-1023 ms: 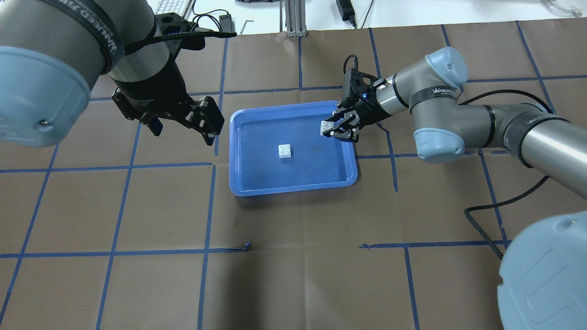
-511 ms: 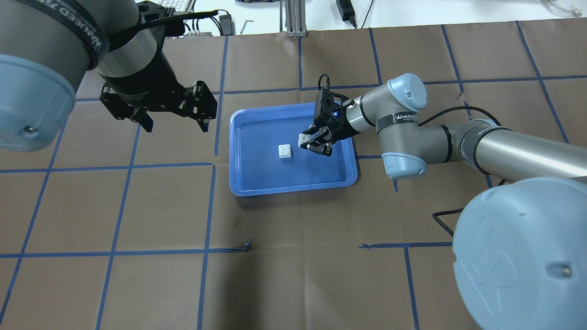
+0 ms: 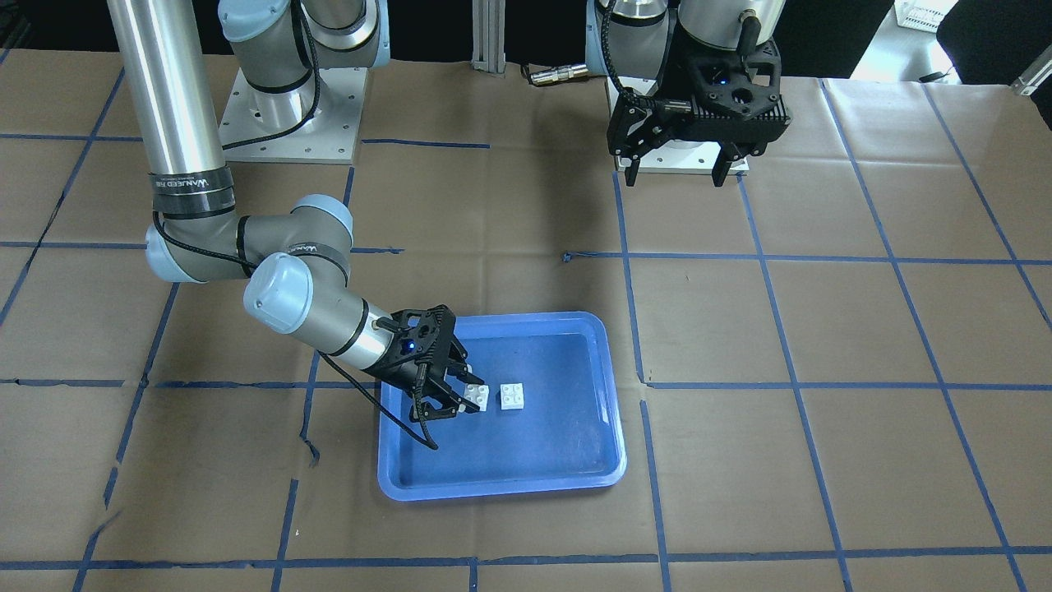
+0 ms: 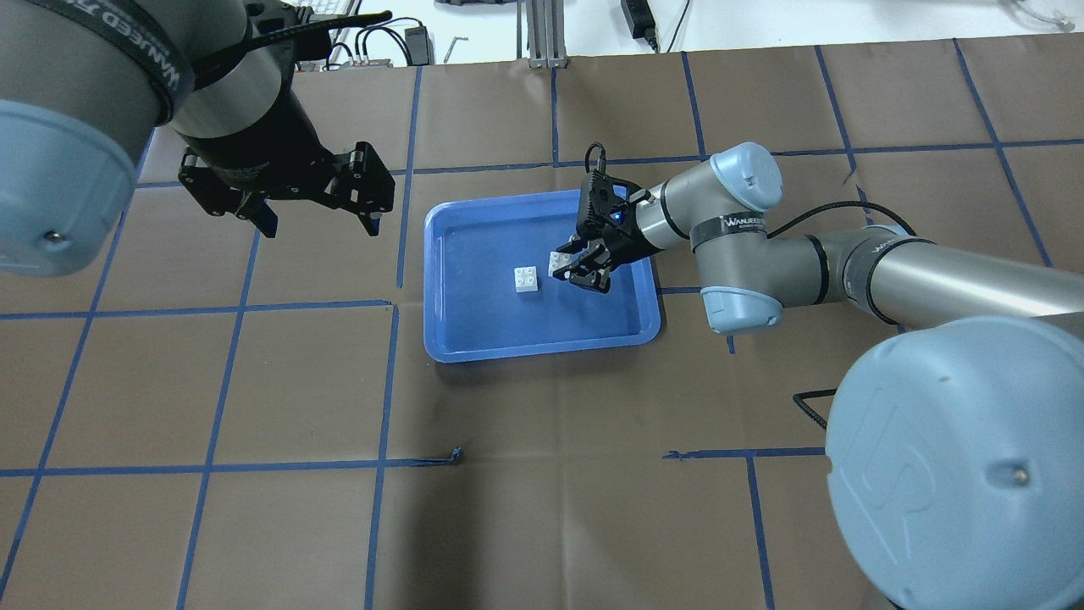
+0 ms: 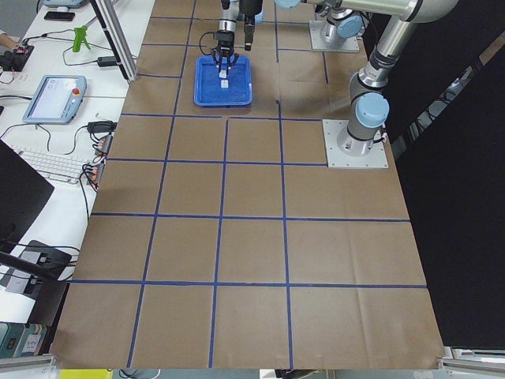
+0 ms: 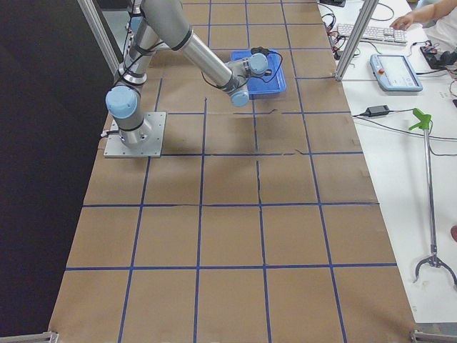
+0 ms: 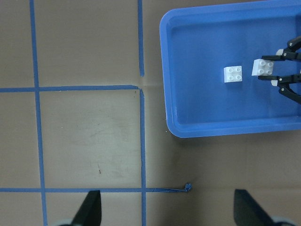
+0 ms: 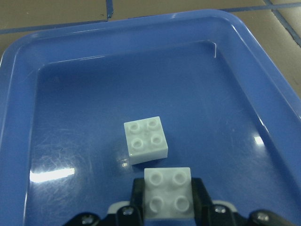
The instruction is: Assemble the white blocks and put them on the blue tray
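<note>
The right claw (image 4: 561,266) reached in over the blue tray (image 4: 542,347) and was pinching a white block (image 8: 168,193) by two of its sides, with its bumps facing up. The other white block (image 8: 145,140) lay flat on the tray's shiny floor near the middle, bumps up too, and nothing was holding it. The pinched block was just beside it, on the side toward the right arm. The two blocks were not stacked, and a thin gap showed between them. I could not tell if the pinched block touched the tray floor or was a little above it. The left claw (image 3: 675,174) hung over the brown desk (image 4: 542,508), off to the tray's left side. Its two fingers were spread wide with nothing between them. Blue tape lines (image 4: 212,468) made big squares on the desk.
</note>
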Robot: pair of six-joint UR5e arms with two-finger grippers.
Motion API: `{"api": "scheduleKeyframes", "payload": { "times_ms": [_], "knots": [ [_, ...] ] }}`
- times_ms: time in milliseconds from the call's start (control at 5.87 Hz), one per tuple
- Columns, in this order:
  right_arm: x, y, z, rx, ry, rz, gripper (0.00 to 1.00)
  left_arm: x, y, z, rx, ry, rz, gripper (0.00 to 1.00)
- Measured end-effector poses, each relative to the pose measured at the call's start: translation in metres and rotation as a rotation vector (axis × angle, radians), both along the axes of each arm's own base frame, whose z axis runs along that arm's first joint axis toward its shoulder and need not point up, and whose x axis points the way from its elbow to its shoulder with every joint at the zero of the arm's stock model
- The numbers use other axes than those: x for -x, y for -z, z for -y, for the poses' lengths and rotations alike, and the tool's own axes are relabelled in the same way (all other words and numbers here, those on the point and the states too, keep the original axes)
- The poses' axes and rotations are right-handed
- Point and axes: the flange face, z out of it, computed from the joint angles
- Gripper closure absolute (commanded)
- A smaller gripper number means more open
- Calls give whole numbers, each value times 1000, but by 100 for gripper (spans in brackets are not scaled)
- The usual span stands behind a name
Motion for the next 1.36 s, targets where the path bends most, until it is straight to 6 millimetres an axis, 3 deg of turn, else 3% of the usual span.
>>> {"api": "scheduleKeyframes", "payload": {
  "times_ms": [170, 511, 1364],
  "knots": [
    [-6, 6, 0, 2, -11, -1, 78, -12, 1, 4, -6, -24, -2, 1],
    [-23, 13, -2, 10, -38, -4, 78, -17, 0, 6, -9, -36, -4, 1],
    [-25, 15, -4, -1, -36, -9, 78, -17, 1, 6, -10, -36, -6, 1]
  ]
}}
